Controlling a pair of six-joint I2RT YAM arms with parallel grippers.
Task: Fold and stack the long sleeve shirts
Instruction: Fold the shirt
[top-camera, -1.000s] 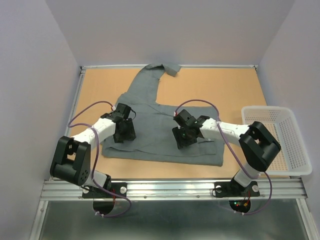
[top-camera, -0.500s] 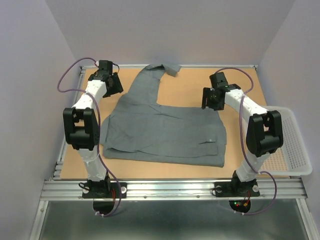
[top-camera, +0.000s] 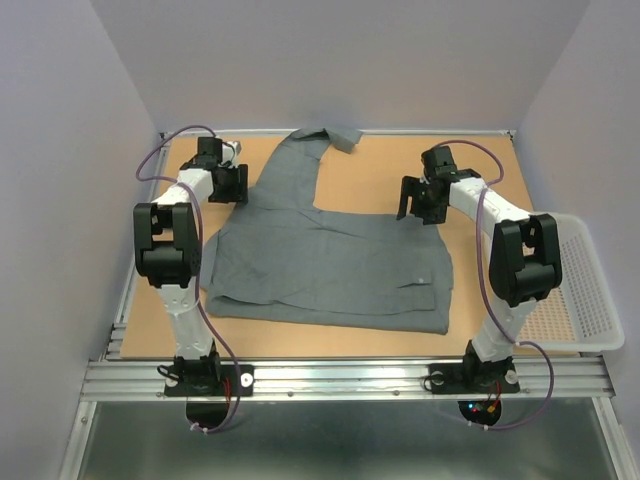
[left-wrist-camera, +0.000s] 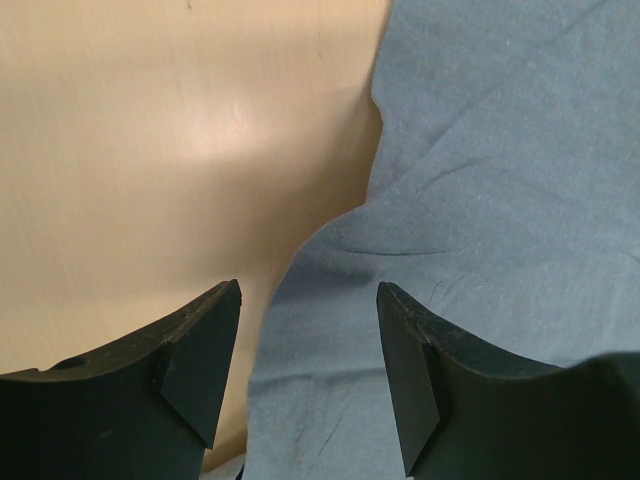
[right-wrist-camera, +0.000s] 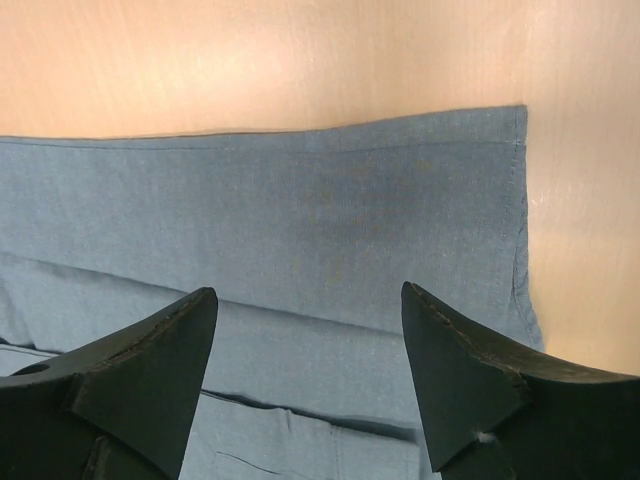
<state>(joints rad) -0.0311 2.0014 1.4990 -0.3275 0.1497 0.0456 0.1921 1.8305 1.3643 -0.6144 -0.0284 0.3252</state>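
Fingers on my left gripper (top-camera: 228, 183) and right gripper (top-camera: 415, 205) are held apart on the top camera. Both grippers hang at the far corners of the grey shirt (top-camera: 330, 260), which lies flat mid-table with one sleeve running to the far edge. Bare table (top-camera: 500, 170) lies open beyond the right gripper, and a white basket (top-camera: 585, 290) sits at the right edge. On the left wrist camera, my fingers (left-wrist-camera: 205, 360) stand spread over the shirt's curved edge, with wood to their left. On the right wrist camera, the fingers (right-wrist-camera: 150, 370) stand spread above a straight hemmed corner. The cloth there shows soft creases and a folded layer.
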